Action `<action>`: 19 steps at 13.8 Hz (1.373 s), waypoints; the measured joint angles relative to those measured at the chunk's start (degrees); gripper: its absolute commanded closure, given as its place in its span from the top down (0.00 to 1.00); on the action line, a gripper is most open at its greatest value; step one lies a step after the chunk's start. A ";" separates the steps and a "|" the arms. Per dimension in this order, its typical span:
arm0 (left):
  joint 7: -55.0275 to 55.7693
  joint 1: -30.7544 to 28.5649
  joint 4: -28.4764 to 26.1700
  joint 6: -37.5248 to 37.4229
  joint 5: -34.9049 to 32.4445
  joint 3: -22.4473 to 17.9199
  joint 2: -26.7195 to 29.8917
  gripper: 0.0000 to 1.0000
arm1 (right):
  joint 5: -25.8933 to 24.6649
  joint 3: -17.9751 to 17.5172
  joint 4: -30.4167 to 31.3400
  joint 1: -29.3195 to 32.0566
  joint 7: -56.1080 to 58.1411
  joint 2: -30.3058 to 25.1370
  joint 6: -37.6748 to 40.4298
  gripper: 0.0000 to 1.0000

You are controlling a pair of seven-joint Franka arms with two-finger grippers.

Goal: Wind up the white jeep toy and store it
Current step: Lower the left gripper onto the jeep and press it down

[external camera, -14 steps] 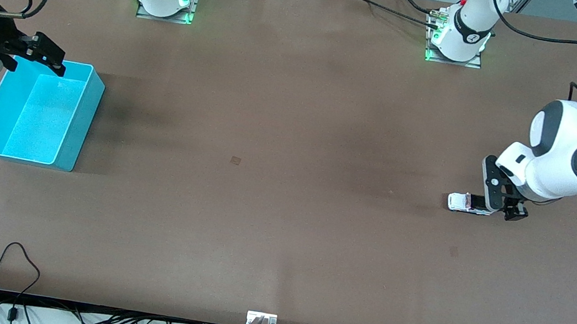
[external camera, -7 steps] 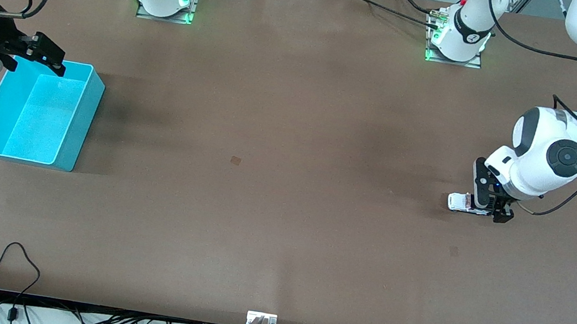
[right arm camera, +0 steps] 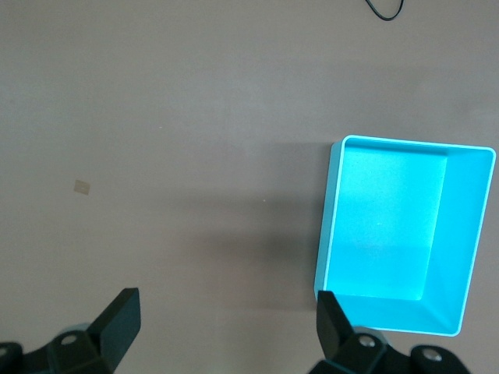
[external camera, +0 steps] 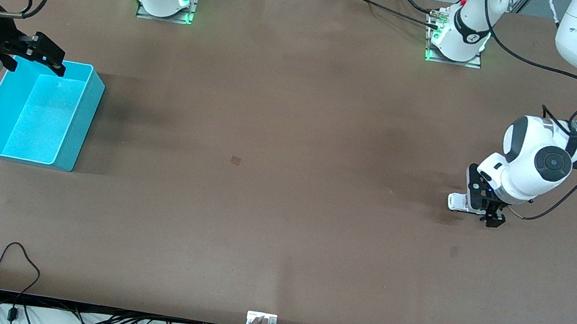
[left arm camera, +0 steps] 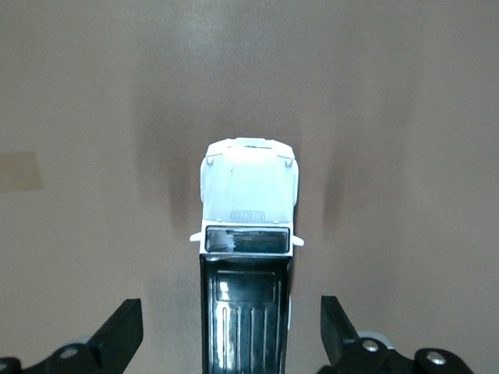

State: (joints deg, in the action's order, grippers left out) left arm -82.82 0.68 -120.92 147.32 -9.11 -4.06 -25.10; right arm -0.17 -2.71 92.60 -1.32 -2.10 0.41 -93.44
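1. My left gripper (external camera: 485, 209) is down at the table (external camera: 285, 184) near the left arm's end, set around the back half of the white jeep toy (external camera: 459, 202).
2. In the left wrist view the fingers (left arm camera: 117, 339) are spread wide, one on each side of the white jeep toy (left arm camera: 248, 257), with a clear gap to the body on both sides. Released, not grasping.
3. The jeep sits on its wheels on the bare table, its black roof panel between my fingers and its white hood sticking out past them, toward the right arm's end.
4. My right gripper (external camera: 38, 54) waits up in the air over the edge of the cyan bin (external camera: 76, 123) nearest the robots' bases, at the right arm's end of the table.
5. In the right wrist view its fingers (right arm camera: 117, 319) are also wide apart and hold nothing. The cyan bin (right arm camera: 331, 218) shows below them.
6. The jeep and the bin are well apart, at the two ends of the table.
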 measured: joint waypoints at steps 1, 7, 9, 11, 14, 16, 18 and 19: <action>-0.38 0.00 -0.03 0.51 0.00 0.00 -0.38 0.66 | 0.00 0.00 0.00 0.00 0.00 0.00 0.00 1.00; -4.06 -0.01 -0.08 1.31 -0.01 0.03 -2.08 0.19 | 0.00 0.00 0.00 0.00 0.00 0.00 0.00 1.00; -4.15 -0.01 -0.08 1.31 -0.01 0.10 -2.09 0.19 | 0.00 0.00 0.00 0.00 0.00 0.00 0.00 1.00; -4.28 -0.08 -0.08 1.31 -0.01 0.10 -2.09 0.16 | 0.00 0.00 0.00 0.00 0.00 0.00 0.00 1.00; -5.67 -0.19 -0.08 1.31 -0.01 0.10 -2.10 0.17 | 0.00 0.00 0.00 0.00 0.00 0.00 0.00 1.00; -6.18 -0.89 -0.03 1.31 -0.01 0.10 -2.16 0.17 | 0.00 0.01 0.00 0.01 0.00 0.00 0.00 1.00; -6.56 -2.80 0.23 1.24 -0.01 0.09 -2.33 0.17 | 0.00 0.01 0.00 0.01 0.00 0.00 0.00 1.00; -7.02 -4.12 0.42 1.21 -0.01 0.08 -2.46 0.17 | 0.00 0.01 0.00 0.01 0.00 0.00 0.00 1.00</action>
State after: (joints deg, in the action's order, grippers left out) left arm -89.84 -3.44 -120.50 148.52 -9.12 -3.98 -27.57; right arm -0.17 -2.70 92.61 -1.31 -2.10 0.41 -93.44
